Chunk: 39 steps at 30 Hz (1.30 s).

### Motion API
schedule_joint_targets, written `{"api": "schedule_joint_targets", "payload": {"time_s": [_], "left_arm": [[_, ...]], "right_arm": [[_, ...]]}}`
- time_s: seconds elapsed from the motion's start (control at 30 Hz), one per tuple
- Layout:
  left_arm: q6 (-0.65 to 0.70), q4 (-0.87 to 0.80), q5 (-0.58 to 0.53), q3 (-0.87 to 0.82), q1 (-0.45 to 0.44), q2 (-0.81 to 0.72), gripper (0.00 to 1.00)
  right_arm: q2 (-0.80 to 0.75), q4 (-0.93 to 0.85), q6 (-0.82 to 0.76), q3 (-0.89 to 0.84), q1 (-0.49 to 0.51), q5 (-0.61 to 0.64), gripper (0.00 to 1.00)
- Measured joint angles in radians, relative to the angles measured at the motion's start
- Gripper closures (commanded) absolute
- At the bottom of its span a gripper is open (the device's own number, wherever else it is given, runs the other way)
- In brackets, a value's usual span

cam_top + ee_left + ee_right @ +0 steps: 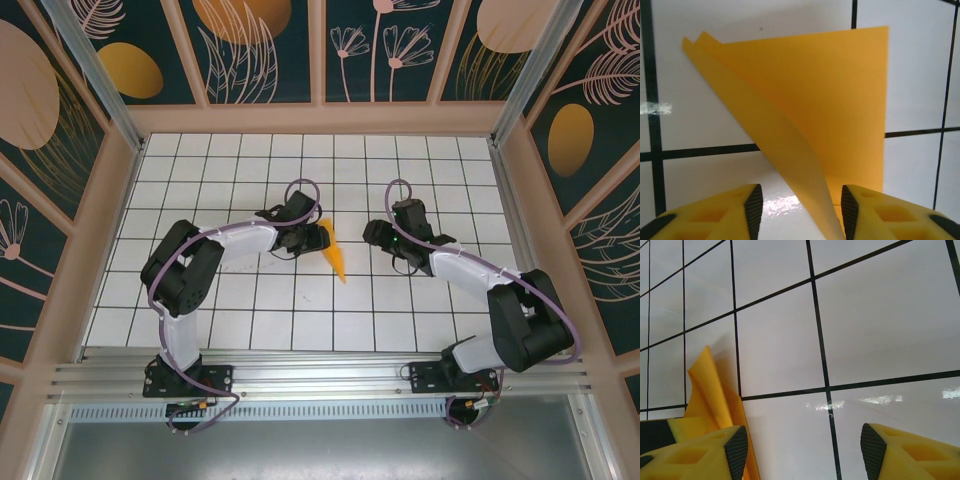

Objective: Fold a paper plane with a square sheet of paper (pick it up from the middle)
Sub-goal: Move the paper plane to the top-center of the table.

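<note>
**Fold partway done, not a plane yet**

Paper sheet (335, 256) lies on the worktop (400, 160) between the arms, folded to a narrow pointed wedge with one flap standing loose. I'd judge the final folds are left to do. Left end effector (799, 212): fingers apart, flap rising between them, not clamped. Right end effector (805, 450): apart, empty, paper just beside it. From above the left arm covers part of the wedge; layer count unclear

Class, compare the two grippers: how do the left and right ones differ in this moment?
The left gripper has the folded orange paper standing between its fingers; the right gripper has bare tile between its fingers. The left's gap is narrower than the right's. Both are open, with yellow, black-padded fingers.
</note>
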Motion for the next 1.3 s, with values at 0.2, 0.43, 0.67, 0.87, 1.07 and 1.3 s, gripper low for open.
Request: {"api": "schedule_joint_targets", "payload": {"time_s": [0.2, 0.43, 0.67, 0.87, 1.07, 1.3], "left_arm": [[-0.032, 0.013, -0.003, -0.017, 0.000, -0.012, 0.81], [-0.061, 0.055, 0.005, -0.047, 0.000, -0.051, 0.98], [-0.058, 0.140, 0.065, -0.067, 0.000, -0.101, 1.00], [-0.024, 0.254, 0.182, -0.070, 0.000, -0.108, 1.00], [-0.010, 0.383, 0.280, -0.063, 0.000, -0.057, 1.00], [-0.006, 0.463, 0.350, -0.052, 0.003, 0.074, 1.00]], "right_arm": [[0.000, 0.000, 0.004, 0.000, 0.000, 0.000, 0.36], [0.000, 0.000, 0.019, 0.000, 0.000, 0.000, 0.36], [-0.005, -0.002, 0.026, 0.000, 0.000, -0.002, 0.37], [-0.074, -0.009, 0.026, 0.000, 0.000, -0.007, 0.36], [-0.153, -0.006, 0.026, -0.012, 0.000, -0.027, 0.35], [-0.151, -0.005, 0.026, -0.034, 0.017, -0.071, 0.40]]}}
